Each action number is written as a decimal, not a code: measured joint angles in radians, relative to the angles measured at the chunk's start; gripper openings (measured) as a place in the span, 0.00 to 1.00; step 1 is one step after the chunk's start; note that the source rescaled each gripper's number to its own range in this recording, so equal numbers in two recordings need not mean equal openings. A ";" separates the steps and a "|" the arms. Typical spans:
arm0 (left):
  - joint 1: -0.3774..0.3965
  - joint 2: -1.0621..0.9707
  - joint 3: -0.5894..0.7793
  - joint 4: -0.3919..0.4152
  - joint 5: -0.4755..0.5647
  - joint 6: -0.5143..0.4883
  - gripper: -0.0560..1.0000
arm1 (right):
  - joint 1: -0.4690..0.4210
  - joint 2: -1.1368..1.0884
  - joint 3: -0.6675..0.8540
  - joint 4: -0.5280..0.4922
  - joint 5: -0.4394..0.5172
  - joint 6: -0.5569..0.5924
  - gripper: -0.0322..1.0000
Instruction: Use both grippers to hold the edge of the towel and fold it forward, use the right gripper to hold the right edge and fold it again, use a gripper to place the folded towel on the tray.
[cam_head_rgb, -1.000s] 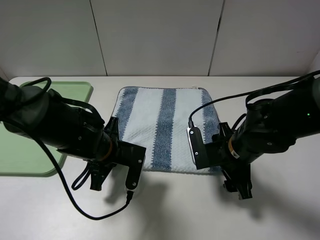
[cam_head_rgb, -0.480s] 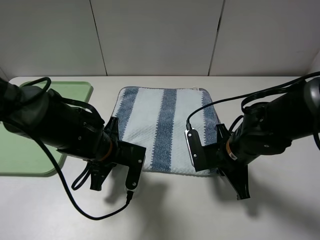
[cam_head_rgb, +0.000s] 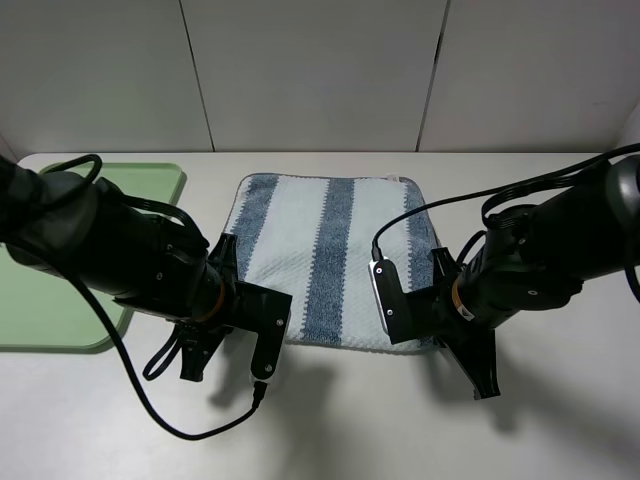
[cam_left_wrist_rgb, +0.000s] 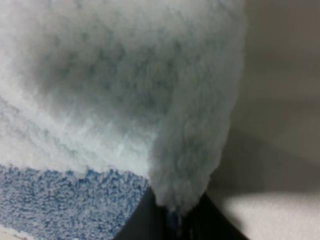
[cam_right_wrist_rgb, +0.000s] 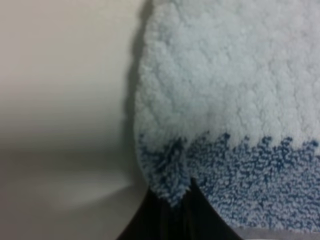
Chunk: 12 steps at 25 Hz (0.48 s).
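The towel (cam_head_rgb: 330, 250), striped blue-grey and pale white, lies flat in the middle of the table. My left gripper (cam_head_rgb: 235, 305) is low at its near left corner and my right gripper (cam_head_rgb: 440, 335) at its near right corner. The arms hide both corners in the high view. In the left wrist view the black fingers (cam_left_wrist_rgb: 150, 225) are shut on a bulge of pale cloth (cam_left_wrist_rgb: 130, 100). In the right wrist view the fingers (cam_right_wrist_rgb: 200, 220) pinch the blue-and-white cloth (cam_right_wrist_rgb: 225, 125). The light-green tray (cam_head_rgb: 40, 310) lies at the left, partly behind my left arm.
A small loop tag (cam_head_rgb: 390, 176) sits at the towel's far right corner. White wall panels (cam_head_rgb: 320, 70) stand right behind the table's far edge. Black cables (cam_head_rgb: 170, 420) loop over the table in front of my left arm.
My right arm has shifted slightly left and inward onto the towel's near right corner. My left arm and the towel have not visibly moved.
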<state>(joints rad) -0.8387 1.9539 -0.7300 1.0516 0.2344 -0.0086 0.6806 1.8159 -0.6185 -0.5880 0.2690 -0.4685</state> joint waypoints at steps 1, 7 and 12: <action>0.000 0.000 0.000 0.000 0.001 0.000 0.06 | 0.000 0.000 0.000 0.000 0.003 0.000 0.03; -0.002 0.000 0.000 0.000 0.013 -0.001 0.06 | 0.000 0.000 0.000 0.002 0.035 0.000 0.03; -0.005 -0.013 -0.001 -0.012 0.033 -0.003 0.06 | 0.000 -0.024 0.002 0.009 0.073 0.000 0.03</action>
<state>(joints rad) -0.8434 1.9406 -0.7311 1.0393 0.2675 -0.0118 0.6806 1.7919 -0.6165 -0.5787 0.3421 -0.4685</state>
